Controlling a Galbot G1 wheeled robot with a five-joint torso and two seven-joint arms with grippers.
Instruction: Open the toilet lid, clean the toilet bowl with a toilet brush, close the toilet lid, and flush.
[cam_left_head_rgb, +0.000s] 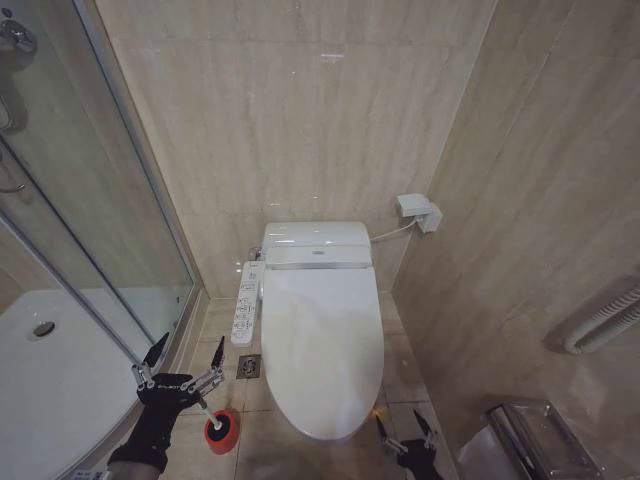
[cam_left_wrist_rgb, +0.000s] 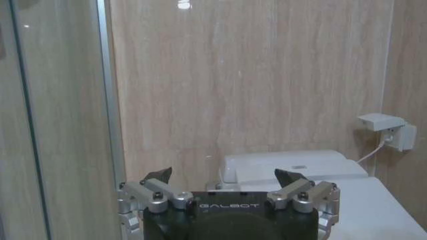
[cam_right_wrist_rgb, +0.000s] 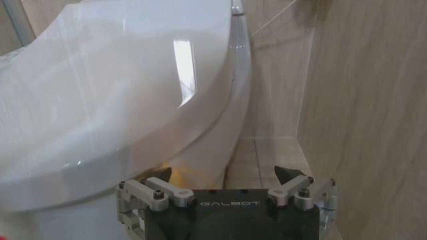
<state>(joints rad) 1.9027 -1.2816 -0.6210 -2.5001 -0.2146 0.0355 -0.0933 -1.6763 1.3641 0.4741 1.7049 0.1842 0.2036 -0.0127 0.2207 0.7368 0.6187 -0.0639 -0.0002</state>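
From the head camera you see the toilet lid (cam_left_head_rgb: 322, 350) shut at centre, your left gripper (cam_left_head_rgb: 186, 358) spread wide at 8 o'clock over the toilet brush (cam_left_head_rgb: 221, 430), and your right gripper (cam_left_head_rgb: 404, 427) parted at 5 o'clock. Your left wrist camera shows those fingers (cam_left_wrist_rgb: 158, 176) wide apart before the tank (cam_left_wrist_rgb: 293, 167). Your right wrist camera shows its fingers (cam_right_wrist_rgb: 288, 173) apart just below the lid's front rim.

toilet lid (cam_left_head_rgb: 322, 350) down over bowl; toilet brush (cam_left_head_rgb: 220, 428) left of it, shower tray (cam_left_head_rgb: 40, 390) farther left

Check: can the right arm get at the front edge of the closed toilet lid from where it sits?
Probably yes. The right gripper sits low beside the front of the toilet lid, fingers open, with bare floor between them. The lid is still down. The left gripper hovers open above the toilet brush.
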